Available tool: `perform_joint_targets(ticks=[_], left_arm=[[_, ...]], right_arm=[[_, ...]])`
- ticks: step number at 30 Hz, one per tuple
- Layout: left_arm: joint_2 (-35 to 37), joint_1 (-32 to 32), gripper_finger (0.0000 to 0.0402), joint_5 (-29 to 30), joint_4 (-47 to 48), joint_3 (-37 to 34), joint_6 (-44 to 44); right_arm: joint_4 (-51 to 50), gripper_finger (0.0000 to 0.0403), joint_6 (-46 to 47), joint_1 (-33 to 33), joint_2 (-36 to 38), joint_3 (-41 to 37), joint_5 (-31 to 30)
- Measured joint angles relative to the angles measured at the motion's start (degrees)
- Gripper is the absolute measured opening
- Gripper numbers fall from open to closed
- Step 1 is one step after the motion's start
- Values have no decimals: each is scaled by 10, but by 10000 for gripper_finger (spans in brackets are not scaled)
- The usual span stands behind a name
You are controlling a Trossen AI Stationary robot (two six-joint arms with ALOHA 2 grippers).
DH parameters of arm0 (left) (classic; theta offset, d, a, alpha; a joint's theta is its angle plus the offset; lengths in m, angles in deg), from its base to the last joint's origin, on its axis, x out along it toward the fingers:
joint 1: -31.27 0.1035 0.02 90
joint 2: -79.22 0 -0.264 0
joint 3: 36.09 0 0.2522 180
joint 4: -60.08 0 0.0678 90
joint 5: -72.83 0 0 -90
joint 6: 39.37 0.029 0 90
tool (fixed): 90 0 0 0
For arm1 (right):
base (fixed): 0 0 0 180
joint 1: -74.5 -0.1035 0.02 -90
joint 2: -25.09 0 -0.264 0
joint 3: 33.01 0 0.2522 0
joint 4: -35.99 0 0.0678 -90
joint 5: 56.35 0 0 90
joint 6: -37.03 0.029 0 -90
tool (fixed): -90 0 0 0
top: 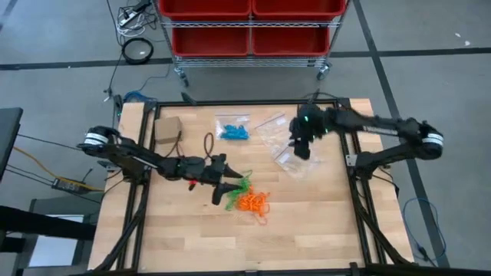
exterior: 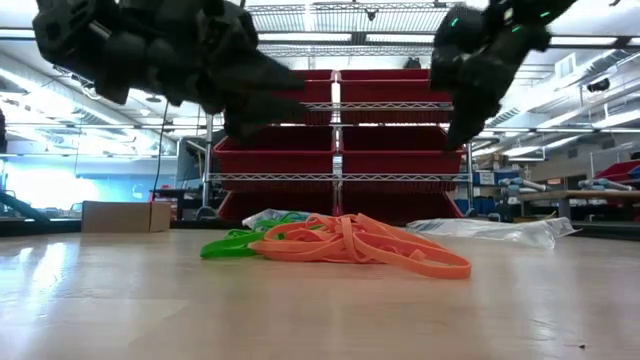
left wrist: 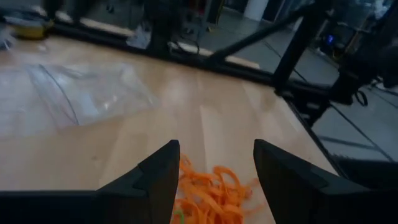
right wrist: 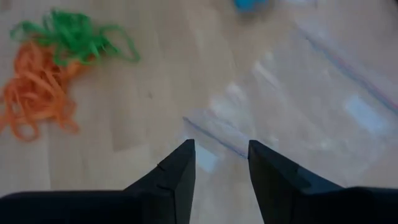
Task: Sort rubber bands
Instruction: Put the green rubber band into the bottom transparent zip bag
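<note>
The left gripper (top: 230,188) hovered with fingers spread and empty over the tangled pile of thin orange rubber bands (top: 252,202), which touched the green rubber bands (top: 239,186) mid-table. The right gripper (right wrist: 221,163) hung above the clear plastic zip bags (top: 288,149), jaws parted, holding nothing.

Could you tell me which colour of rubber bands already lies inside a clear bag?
The blue rubber bands; the green rubber bands and orange rubber bands lie loose on the table.
</note>
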Motion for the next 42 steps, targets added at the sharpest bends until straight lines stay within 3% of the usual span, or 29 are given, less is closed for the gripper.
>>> perform_joint_targets(ticks=[8,14,21,34,38,42], left_arm=[[-28,-7,212,9,-2,10,0],[-28,-10,212,4,-3,10,0],[-28,-10,212,1,-5,9,-2],[-28,-11,212,-6,-6,9,0],[-28,-11,212,-7,-7,9,1],[-28,-11,212,-7,-8,9,3]], right_arm=[[-91,137,-145,54,-172,101,65],[-113,137,-229,54,-255,138,61],[-100,135,-284,62,-279,153,49],[-149,132,-304,77,-348,153,107],[-172,111,-309,77,-348,153,119],[-192,58,-331,71,-348,152,118]])
